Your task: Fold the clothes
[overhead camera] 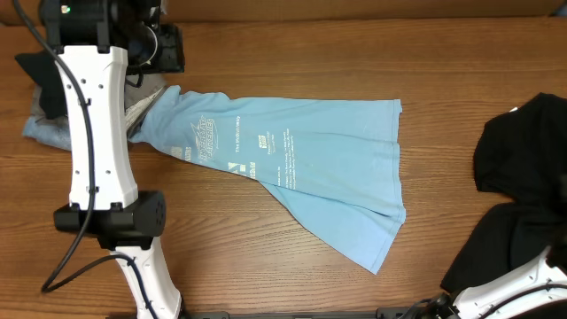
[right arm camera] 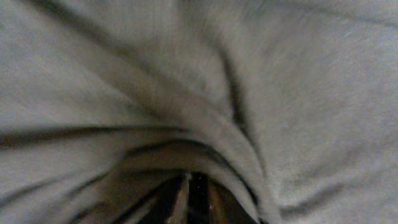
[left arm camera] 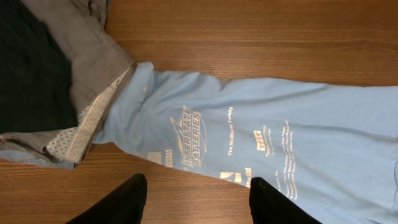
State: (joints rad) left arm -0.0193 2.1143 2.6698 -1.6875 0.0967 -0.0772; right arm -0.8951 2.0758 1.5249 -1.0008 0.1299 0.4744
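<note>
overhead, hidden: the right arm [overhead camera: 518,276] shows only as a white link at the near right corner of the table [overhead camera: 266,275]. the rest is out of frame past the right edge, as is part of the black t-shirt [overhead camera: 523,155]. its claw is not visible here.
overhead, task thing: the light blue t-shirt [overhead camera: 310,164] lies flat mid-table, its narrow end at a pile of clothes [overhead camera: 44,120] in the far left corner and its hem fanned toward the right.
overhead, pose: the left arm [overhead camera: 97,133] stretches from the near edge to the far left corner, its dark head above the pile.
left wrist, cut off: the blue shirt runs out of frame on the right, and its white print is only partly readable.
left wrist, claw: the left gripper [left arm camera: 196,202] has its fingers [left arm camera: 118,202] well apart with nothing between them, above the shirt's edge and bare wood.
right wrist, hard to make out: blurred folds of cloth [right arm camera: 249,74], grey in this close view, fill the frame. the right gripper [right arm camera: 196,202] is only slivers at the bottom edge, and i cannot tell whether it is together or clamped on cloth.
</note>
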